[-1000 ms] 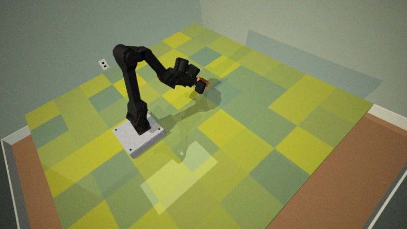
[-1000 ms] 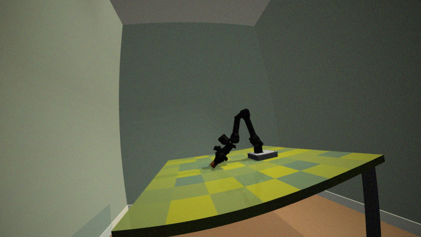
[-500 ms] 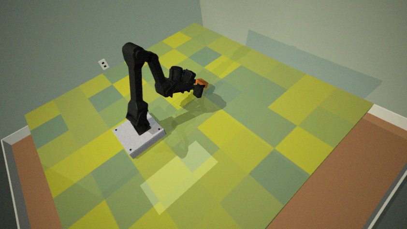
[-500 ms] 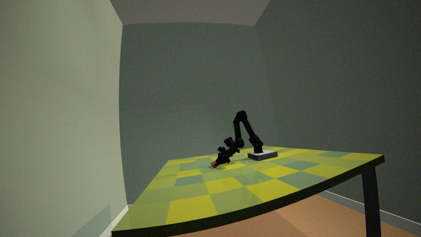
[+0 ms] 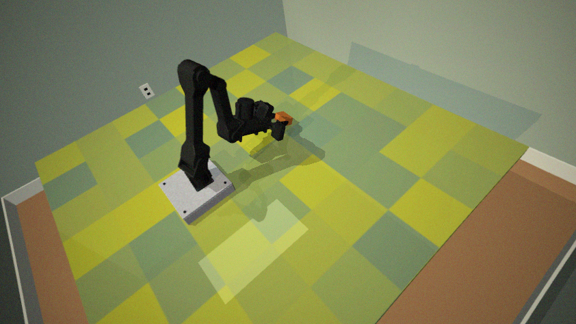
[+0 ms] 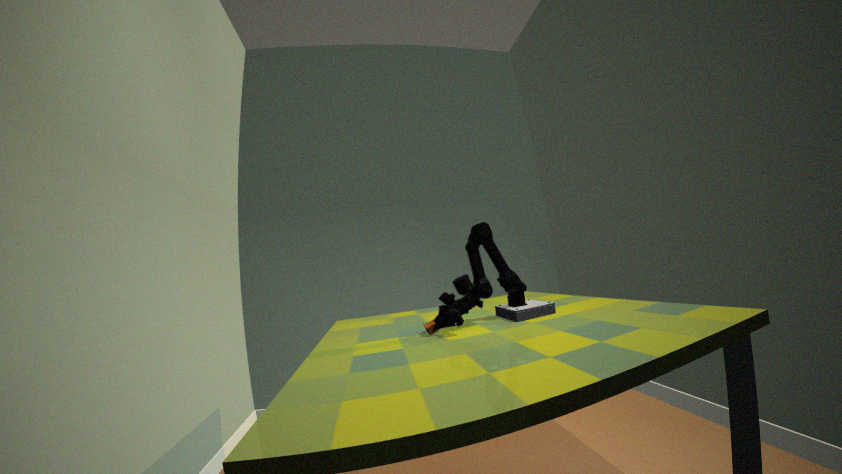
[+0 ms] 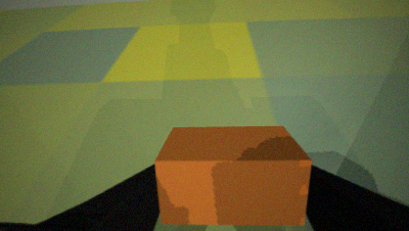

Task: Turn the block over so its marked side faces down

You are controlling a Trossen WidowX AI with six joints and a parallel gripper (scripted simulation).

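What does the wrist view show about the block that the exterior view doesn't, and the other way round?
Only the wrist view shows the orange block close up: two plain faces, no mark visible, a dark finger on each side. Only the exterior view shows the whole arm bent low, with the gripper close above the table; contact cannot be told. Both show the block gripped.
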